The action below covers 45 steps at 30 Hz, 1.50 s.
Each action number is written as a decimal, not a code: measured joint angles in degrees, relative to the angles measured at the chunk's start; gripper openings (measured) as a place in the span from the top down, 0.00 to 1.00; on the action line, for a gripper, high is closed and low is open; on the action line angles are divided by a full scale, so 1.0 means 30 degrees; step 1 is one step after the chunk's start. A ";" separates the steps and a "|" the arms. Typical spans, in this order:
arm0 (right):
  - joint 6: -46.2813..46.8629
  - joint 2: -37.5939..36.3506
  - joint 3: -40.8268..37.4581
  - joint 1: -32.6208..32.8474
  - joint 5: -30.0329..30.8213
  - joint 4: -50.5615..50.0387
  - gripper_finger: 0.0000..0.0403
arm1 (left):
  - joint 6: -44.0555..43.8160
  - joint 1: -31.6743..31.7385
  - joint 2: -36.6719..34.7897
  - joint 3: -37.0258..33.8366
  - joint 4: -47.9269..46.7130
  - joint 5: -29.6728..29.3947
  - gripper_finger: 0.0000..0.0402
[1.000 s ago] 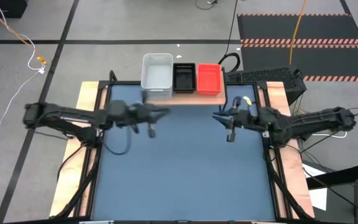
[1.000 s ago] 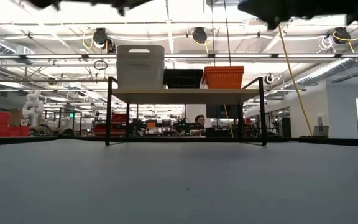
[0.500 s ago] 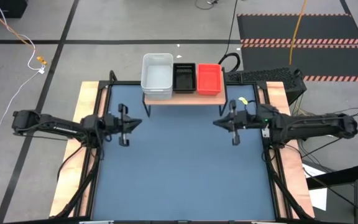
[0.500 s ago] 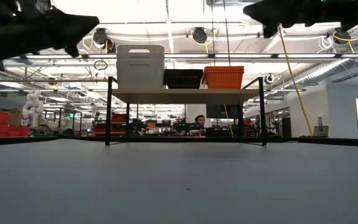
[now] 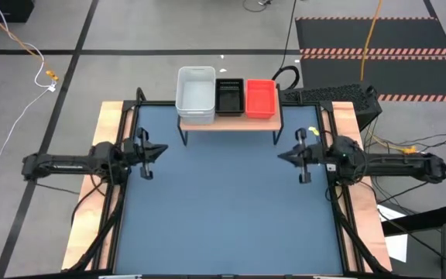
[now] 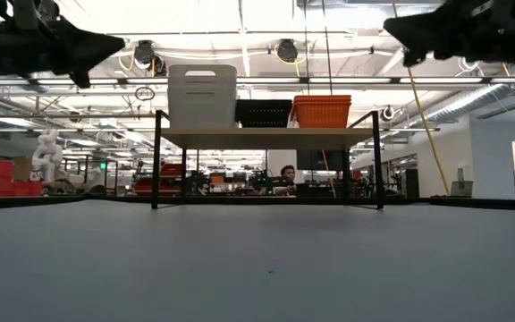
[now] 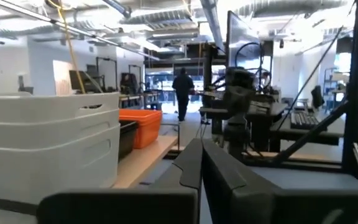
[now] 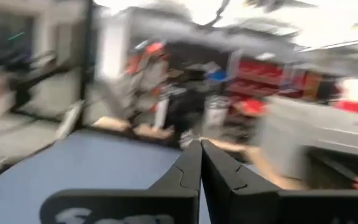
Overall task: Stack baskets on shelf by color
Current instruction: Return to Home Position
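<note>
The shelf (image 5: 227, 121), a light-wood board on thin black legs, stands at the table's far edge. On it sit a white basket stack (image 5: 196, 94) at the left, a black stack (image 5: 229, 96) in the middle and a red stack (image 5: 260, 98) at the right; the low view shows the same white (image 6: 202, 97), black (image 6: 263, 113) and red (image 6: 322, 111) baskets. My left gripper (image 5: 159, 149) hovers shut by the table's left edge. My right gripper (image 5: 283, 156) hovers shut by the right edge. Both hold nothing.
The blue table mat (image 5: 223, 209) lies between the light wooden side edges (image 5: 103, 132). Cables and a dark keyboard (image 5: 331, 94) sit beyond the far right corner. A person (image 7: 182, 93) walks in the room far behind the shelf.
Both arms have drawn back from the shelf. My left gripper has moved from near the white baskets toward the table's left edge. My right gripper has moved toward the right edge and slightly nearer. The baskets and shelf have stayed in place.
</note>
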 joint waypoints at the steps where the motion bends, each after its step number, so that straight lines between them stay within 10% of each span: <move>1: 0.0279 -0.0506 -0.0570 -0.0181 0.0733 0.0740 1.00 | 0.0051 -0.0031 -0.0806 0.0288 -0.1185 0.0005 0.99; 7: 0.1957 -0.4886 -0.2540 -0.1894 0.1519 0.0868 0.98 | 0.0731 -0.0031 -0.4619 0.2142 -0.8886 -0.0924 0.96; 15: 0.3133 -0.8712 -0.4236 -0.4066 0.0542 -0.0109 0.92 | 0.0910 0.0666 -0.4302 0.0893 -0.9564 -0.3796 0.99; 26: 0.4686 -0.8677 -0.4288 -0.5412 -0.1842 -0.2794 0.91 | 0.0577 0.2156 -0.4176 -0.0226 -0.8713 -0.1313 0.99; 31: 0.4374 -0.8531 -0.4309 -0.5516 0.0537 -0.6964 0.91 | 0.0369 0.2561 -0.3857 -0.0350 -0.8513 -0.0603 0.99; 41: 0.6548 -0.8410 -0.4346 -0.4869 -0.3665 -0.4915 0.95 | -0.0651 0.2529 -0.3886 -0.0357 -0.8310 -0.0481 0.97; 45: 0.6400 -0.8400 -0.4353 -0.2528 -0.2013 -0.4543 0.99 | -0.0524 0.2341 -0.3886 -0.0365 -0.8404 -0.0471 0.99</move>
